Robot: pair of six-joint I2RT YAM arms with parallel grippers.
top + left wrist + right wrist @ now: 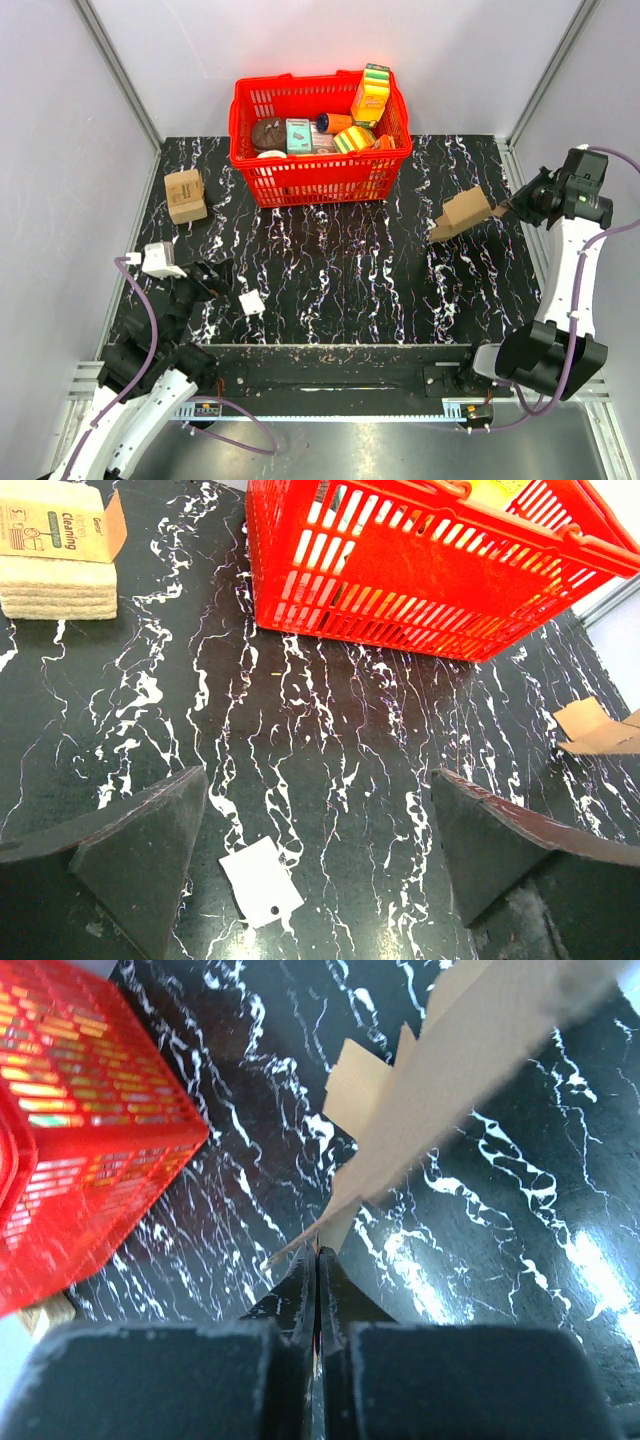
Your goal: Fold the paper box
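Paper box [462, 214]: plain brown cardboard with loose flaps, tilted over the right side of the counter [350, 290]. I cannot tell whether its low corner touches down.
Handling: probably light and thin, stiff across the panels, bending easily at the creases. A hard pinch could crush it.
Where to hold: best on a panel edge beside a crease, not a flap tip.
Right end effector [318, 1260]: clenched on a thin edge of the paper box.
Left end effector [318, 815]: released wide above a small white tag [262, 882], well apart from the box.
Red basket [320, 150]: at the far edge, left of the box.
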